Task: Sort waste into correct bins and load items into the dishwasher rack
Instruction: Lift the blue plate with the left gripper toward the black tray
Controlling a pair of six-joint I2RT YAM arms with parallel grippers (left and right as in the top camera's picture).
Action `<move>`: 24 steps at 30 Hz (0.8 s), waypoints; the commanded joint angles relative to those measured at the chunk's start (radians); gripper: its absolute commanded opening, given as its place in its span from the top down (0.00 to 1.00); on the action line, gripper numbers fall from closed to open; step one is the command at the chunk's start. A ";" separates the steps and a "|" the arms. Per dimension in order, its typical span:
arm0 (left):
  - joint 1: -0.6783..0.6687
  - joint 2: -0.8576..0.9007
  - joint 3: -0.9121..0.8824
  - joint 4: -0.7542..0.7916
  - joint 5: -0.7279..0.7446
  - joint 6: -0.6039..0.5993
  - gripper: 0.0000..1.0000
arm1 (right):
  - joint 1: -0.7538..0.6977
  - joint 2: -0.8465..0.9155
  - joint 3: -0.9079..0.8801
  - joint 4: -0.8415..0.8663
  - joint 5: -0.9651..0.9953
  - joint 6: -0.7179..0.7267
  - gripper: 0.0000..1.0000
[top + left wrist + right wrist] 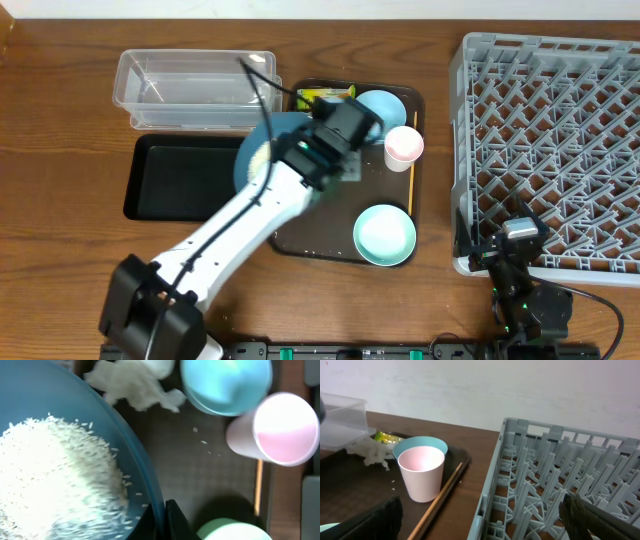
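Observation:
My left gripper [162, 521] is shut on the rim of the dark blue plate [30, 395], which carries a heap of white rice grains [55, 475]. In the overhead view the plate [258, 150] sits at the brown tray's left edge, beside the black tray [180, 185] and the clear tub [190, 85]. The tissue [132, 385], a pale blue bowl [225, 385], the pink cup [280, 430], a second bowl [230, 531] and the orange stick [258, 485] lie on the brown tray. The snack wrapper [318, 97] lies at its back. My right gripper [485, 517] is open and empty at the grey rack's [550, 150] front left corner.
The brown serving tray [330, 235] lies between the bins and the rack. A few loose rice grains [202, 442] lie on it. The right wrist view shows the cup [422, 472], the stick [440, 495] and the rack wall [492, 485] close together.

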State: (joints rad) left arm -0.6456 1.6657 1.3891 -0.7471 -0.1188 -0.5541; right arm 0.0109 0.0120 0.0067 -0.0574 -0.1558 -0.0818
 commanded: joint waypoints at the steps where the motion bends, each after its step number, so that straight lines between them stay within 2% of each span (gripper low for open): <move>1: 0.079 -0.021 0.021 -0.009 0.122 -0.001 0.94 | 0.009 -0.005 -0.001 -0.005 0.006 -0.010 0.01; 6: 0.214 -0.028 0.021 -0.031 0.284 0.003 0.94 | 0.009 -0.005 -0.001 -0.005 0.006 -0.009 0.01; 11: 0.320 -0.071 0.020 -0.037 0.379 0.072 0.94 | 0.009 -0.005 -0.001 -0.005 0.006 -0.009 0.01; 15: 0.376 -0.104 0.020 -0.038 0.460 0.121 0.94 | 0.009 -0.005 -0.001 -0.004 0.006 -0.009 0.01; 24: 0.514 -0.113 0.009 -0.045 0.750 0.196 0.94 | 0.009 -0.005 -0.001 -0.005 0.006 -0.010 0.01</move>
State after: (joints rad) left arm -0.1734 1.5669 1.3891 -0.7910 0.4904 -0.4137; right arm 0.0109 0.0120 0.0067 -0.0574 -0.1558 -0.0818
